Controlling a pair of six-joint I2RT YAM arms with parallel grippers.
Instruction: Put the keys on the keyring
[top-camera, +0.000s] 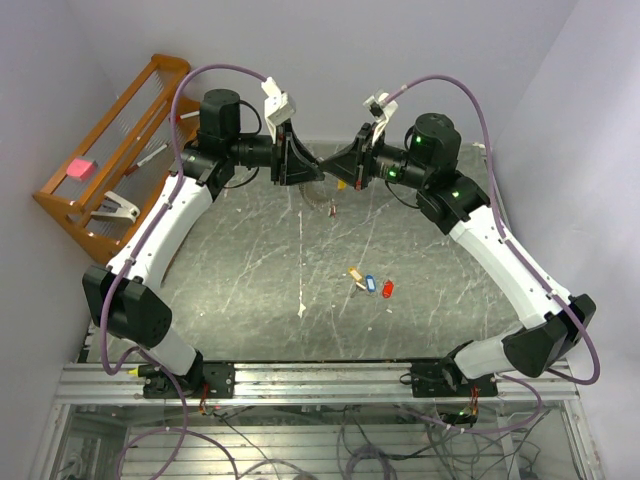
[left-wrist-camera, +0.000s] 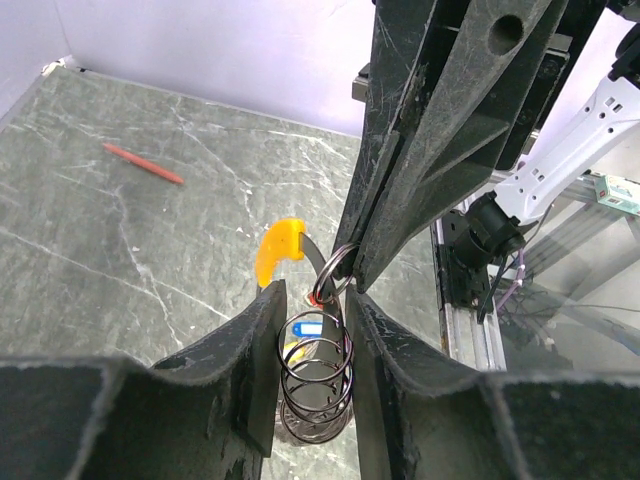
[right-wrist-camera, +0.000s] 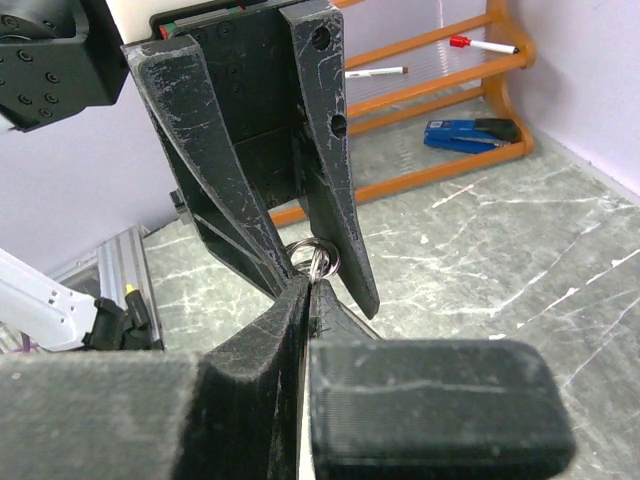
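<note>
Both grippers meet above the far middle of the table. The keyring (left-wrist-camera: 318, 372) is a hanging coil of silvery rings with a curved yellow piece (left-wrist-camera: 278, 248). My right gripper (right-wrist-camera: 312, 285) is shut on its top ring (right-wrist-camera: 318, 258), reaching in from above in the left wrist view. My left gripper (left-wrist-camera: 315, 300) has its jaws on both sides of the coil, touching it. The keys (top-camera: 368, 284), with blue, red and yellow tags, lie loose on the table nearer the arms. A blue key (left-wrist-camera: 305, 327) shows through the rings.
A thin red pencil (left-wrist-camera: 143, 163) lies on the grey marbled table (top-camera: 250, 270). A wooden rack (top-camera: 110, 150) at the far left holds markers and a stapler (right-wrist-camera: 475, 132). Walls close the table's back and sides.
</note>
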